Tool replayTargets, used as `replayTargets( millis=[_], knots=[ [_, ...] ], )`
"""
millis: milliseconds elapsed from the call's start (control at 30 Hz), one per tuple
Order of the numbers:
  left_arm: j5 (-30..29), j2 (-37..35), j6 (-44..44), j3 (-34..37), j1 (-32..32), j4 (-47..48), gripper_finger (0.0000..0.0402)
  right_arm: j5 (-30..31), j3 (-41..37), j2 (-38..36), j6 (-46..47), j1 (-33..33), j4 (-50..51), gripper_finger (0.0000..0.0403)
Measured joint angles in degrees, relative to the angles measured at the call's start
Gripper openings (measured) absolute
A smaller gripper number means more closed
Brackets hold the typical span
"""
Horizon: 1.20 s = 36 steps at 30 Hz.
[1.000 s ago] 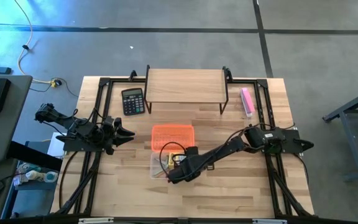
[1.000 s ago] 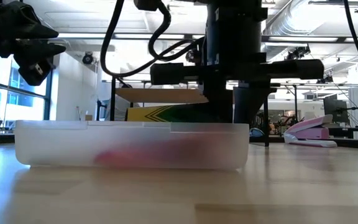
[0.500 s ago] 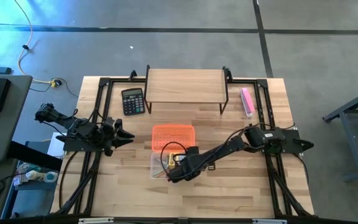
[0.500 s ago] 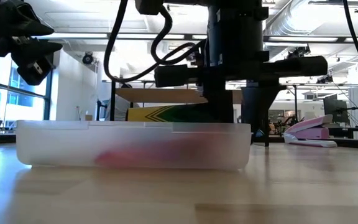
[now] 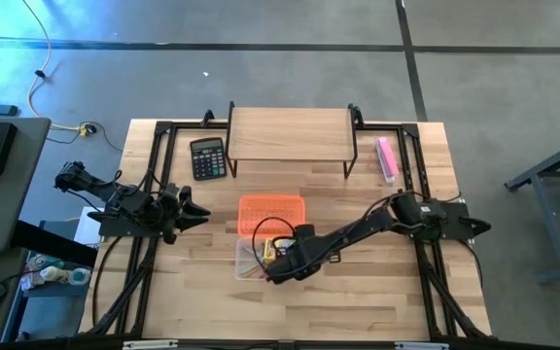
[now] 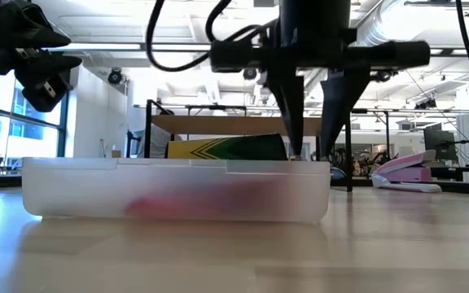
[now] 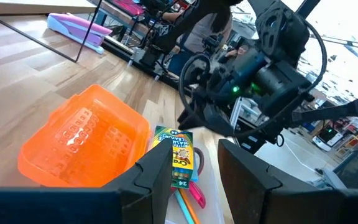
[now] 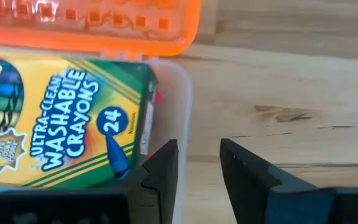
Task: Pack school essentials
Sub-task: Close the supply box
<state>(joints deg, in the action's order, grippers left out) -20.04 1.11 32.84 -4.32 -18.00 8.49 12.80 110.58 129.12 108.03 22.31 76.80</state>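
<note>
The yellow-green crayon box [image 8: 61, 118] lies in the clear plastic bin [image 5: 249, 259], next to the bin's orange lid [image 5: 270, 211]. In the low view the crayon box [image 6: 226, 149] sticks up above the bin's wall [image 6: 173, 191]. Pink-red scissors handles [image 7: 197, 191] and an orange pencil [image 7: 188, 210] lie beside it in the bin. My right gripper [image 8: 197, 168] is open and hovers over the bin's right end [image 6: 314, 150], touching nothing. My left gripper [image 7: 194, 180] is open and waits above the table's left side [image 5: 200, 209].
A black calculator [image 5: 207, 157] and a wooden riser shelf [image 5: 290, 136] stand at the far side. A pale pink stapler [image 5: 387, 157] lies at the far right, also seen in the low view [image 6: 405, 172]. Bare wood shows near and right of the bin.
My right gripper has risen straight up out of the clear bin; its fingertips now stand at about the height of the bin's rim. The crayon box has stayed in the bin. My left arm has kept still.
</note>
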Motion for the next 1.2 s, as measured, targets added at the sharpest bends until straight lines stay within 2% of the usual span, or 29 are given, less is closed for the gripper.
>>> replayTargets(
  millis=[267,567,967,1200],
  knots=[
    [1.9,0.0,0.1,0.0,0.0,0.0,0.0117,1.4,0.0,-2.6,-0.6,0.0,2.4,0.0113],
    [1.6,0.0,0.0,0.0,0.0,-0.1,0.0117,5.5,0.0,-6.9,-7.9,-0.5,4.7,0.0113],
    [1.4,0.0,0.0,0.0,0.0,-0.2,0.0117,17.8,0.0,-16.2,-17.8,-1.6,7.0,0.0113],
    [1.3,0.0,0.0,0.0,0.0,0.0,0.0117,25.1,0.0,-21.8,-27.5,-2.1,7.8,0.0113]
  ],
)
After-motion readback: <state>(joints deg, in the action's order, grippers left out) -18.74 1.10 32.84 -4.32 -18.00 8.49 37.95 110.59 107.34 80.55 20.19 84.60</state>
